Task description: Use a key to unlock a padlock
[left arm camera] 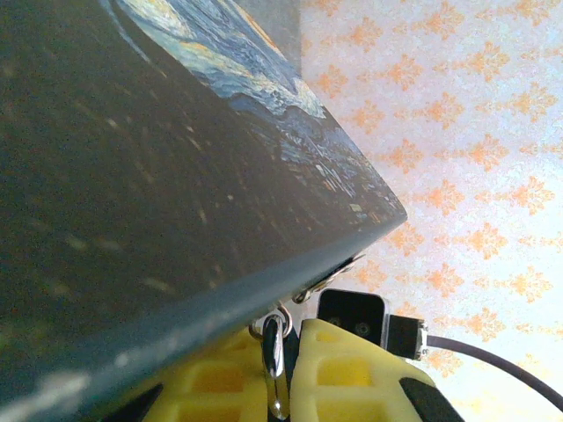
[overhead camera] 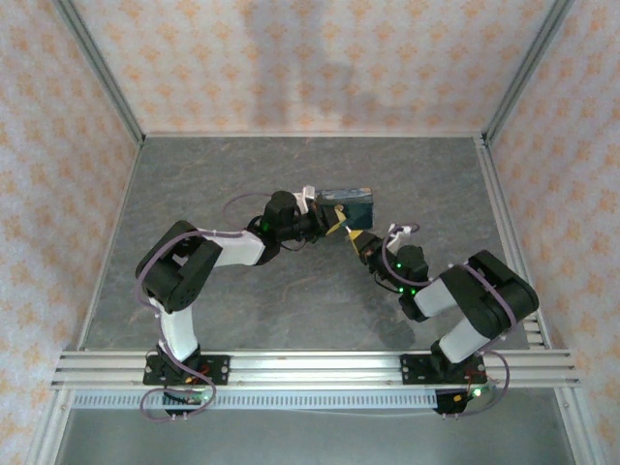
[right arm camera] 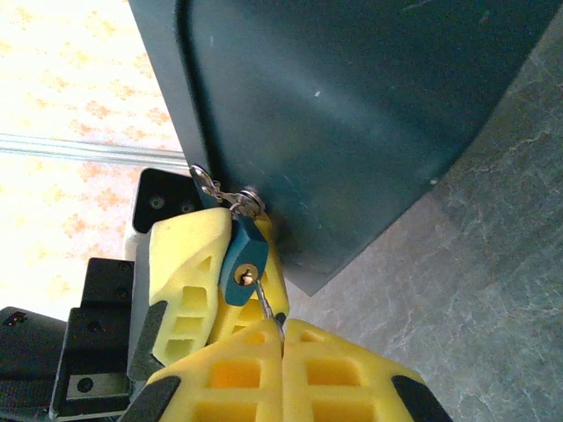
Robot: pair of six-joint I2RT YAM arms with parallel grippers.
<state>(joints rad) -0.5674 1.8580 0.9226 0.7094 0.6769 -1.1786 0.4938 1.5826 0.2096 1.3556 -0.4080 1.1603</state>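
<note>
The small blue-grey padlock hangs by its shackle from the latch ring of the starry-night tin. My left gripper is shut on it, one yellow finger on each side of the body. From below, my right gripper is shut on the key. The thin blade runs up to the brass keyhole, and its tip sits at the opening. From above, both grippers meet under the tin's near edge.
The tin's dark underside is tilted up off the grey stone-patterned table. A black block with a cable sits just beyond my left fingers. Patterned walls and aluminium rails enclose the table.
</note>
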